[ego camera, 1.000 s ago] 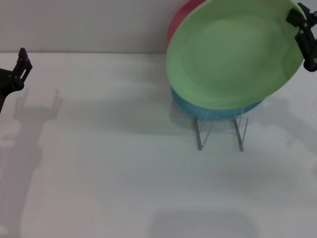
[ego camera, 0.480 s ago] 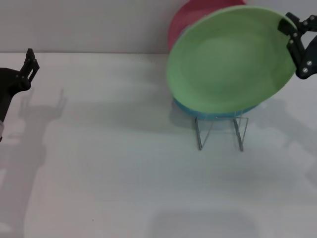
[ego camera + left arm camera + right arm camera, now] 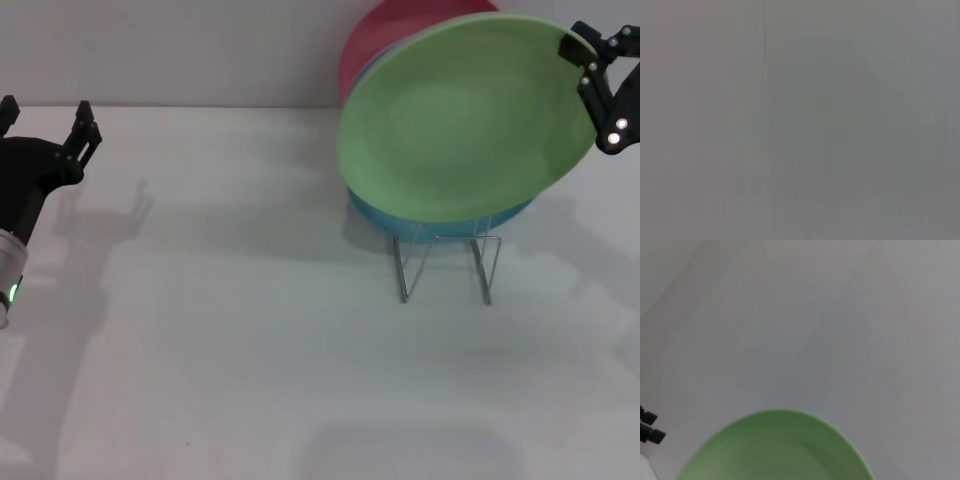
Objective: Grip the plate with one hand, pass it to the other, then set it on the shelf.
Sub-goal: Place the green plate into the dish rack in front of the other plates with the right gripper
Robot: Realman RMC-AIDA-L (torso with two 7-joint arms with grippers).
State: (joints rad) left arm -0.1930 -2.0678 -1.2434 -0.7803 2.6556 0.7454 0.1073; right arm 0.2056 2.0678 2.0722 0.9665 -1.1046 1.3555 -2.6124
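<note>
The light-green plate (image 3: 460, 120) stands tilted on edge at the back right, its lower rim over the silver wire shelf (image 3: 445, 268). My right gripper (image 3: 588, 50) is shut on the plate's upper right rim. The plate's rim also shows in the right wrist view (image 3: 775, 450). My left gripper (image 3: 45, 118) is open and empty at the far left, well apart from the plate, with a green glow on its cuff. The left wrist view shows only a blank grey surface.
A turquoise-blue plate (image 3: 440, 226) sits in the shelf right behind the green one, and a pink-red plate (image 3: 368, 45) stands behind that against the wall. The white tabletop (image 3: 250, 330) spreads in front and to the left.
The right gripper has lowered the green plate slightly and tipped it toward the shelf. The left gripper has moved right, further into view.
</note>
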